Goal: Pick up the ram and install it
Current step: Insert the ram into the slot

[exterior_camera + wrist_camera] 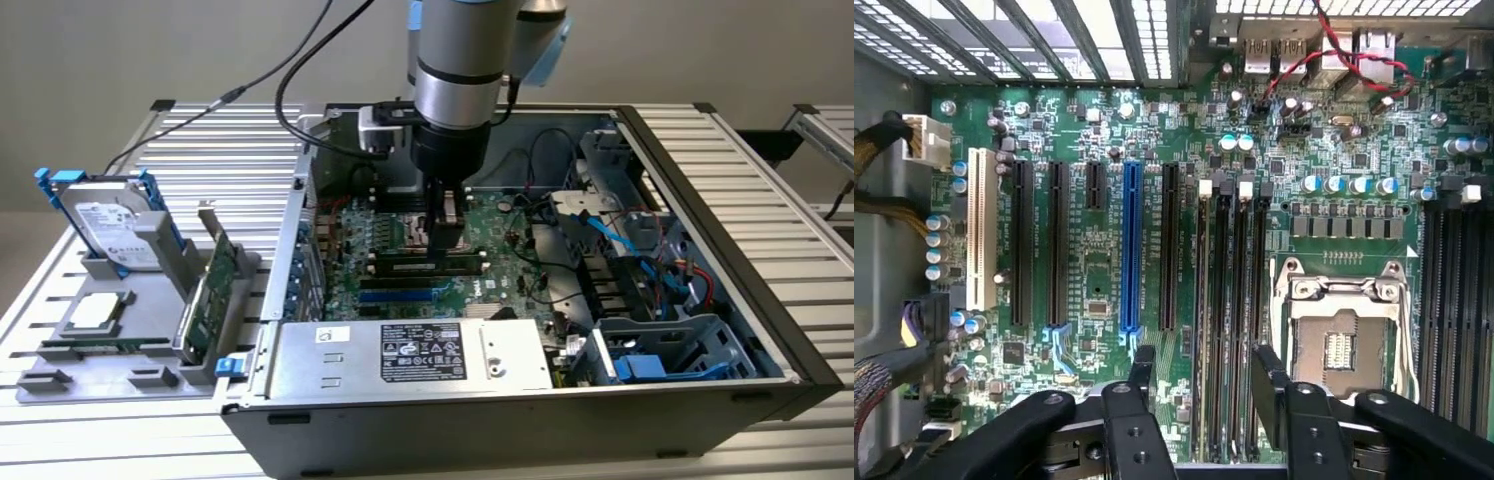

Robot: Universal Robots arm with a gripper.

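Slatted aluminium benching (747,150) carries an open computer case (787,360), lying on its side, with a grey fixture tray (40,385) beside it on the exterior view's left.

Contents of the case: a green motherboard (1104,260), a silver power supply (414,352) with a black label along the near wall, a blue drive cage (661,355) at the near corner on the exterior view's right, and blue and black cabling behind it.

Contents of the tray: a hard drive (107,225) upright in a blue frame, a green expansion card (211,290) standing on edge, and a flat silver square part (96,312).

The ram (430,264) appears in the exterior view as a long, narrow, dark-faced stick with a green edge, standing in the motherboard's memory slots directly below the gripper (450,235). It is too small there to confirm full seating.

The wrist view shows the gripper (1206,375) with its two black fingers (1269,375) spread apart, gripping nothing, straddling the black memory slots (1232,300). Seen edge-on from above, the stick cannot be told from the slots. That view also shows the empty processor socket (1339,340), a blue slot (1131,245) and a white slot (979,225). The exterior view alone gives the arm (461,60) and the tray.
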